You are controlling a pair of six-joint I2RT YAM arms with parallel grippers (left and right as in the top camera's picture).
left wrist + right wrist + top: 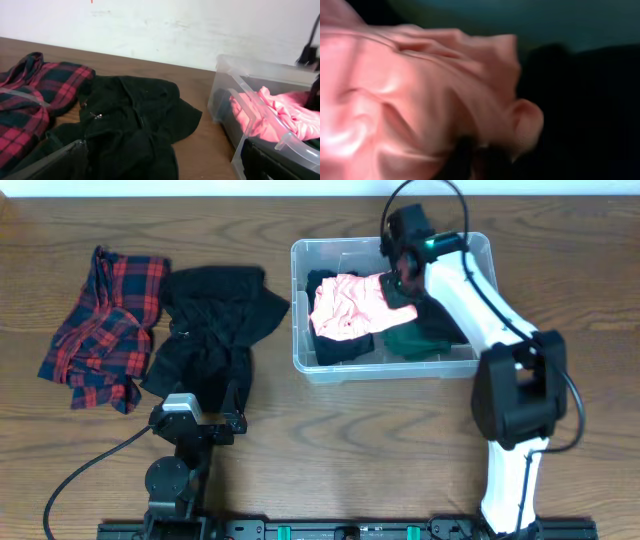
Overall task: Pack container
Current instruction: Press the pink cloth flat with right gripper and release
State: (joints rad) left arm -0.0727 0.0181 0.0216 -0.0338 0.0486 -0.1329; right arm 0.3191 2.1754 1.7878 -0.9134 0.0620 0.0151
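Lying crumpled at the far left of the wooden table [300, 450], a red plaid garment [100, 330] touches a black garment [215, 330] spread just beside it, both outside the bin. The left gripper [200, 412] rests at the near edge of the black cloth, its fingers spread wide and holding nothing. Right of centre stands the container [300, 310], a clear bin near the table's far edge, already holding dark clothing and a pink garment [345, 305] heaped on top. The right gripper [395, 280] reaches down inside the bin against the pink cloth's right edge. The wrist view is filled with blurred pink folds, and the fingers are closed at the fabric. A dark green garment [420, 340] lies beneath the arm at the bin's right end. The risk from here is a snag: if a fold is caught between the fingers as the arm rises, the pink garment could trail up and over the rim. The heap also sits high, so further cloth may spill rather than settle. The right arm reaches over only the bin's right half, leaving the left arm a way in with either loose garment.
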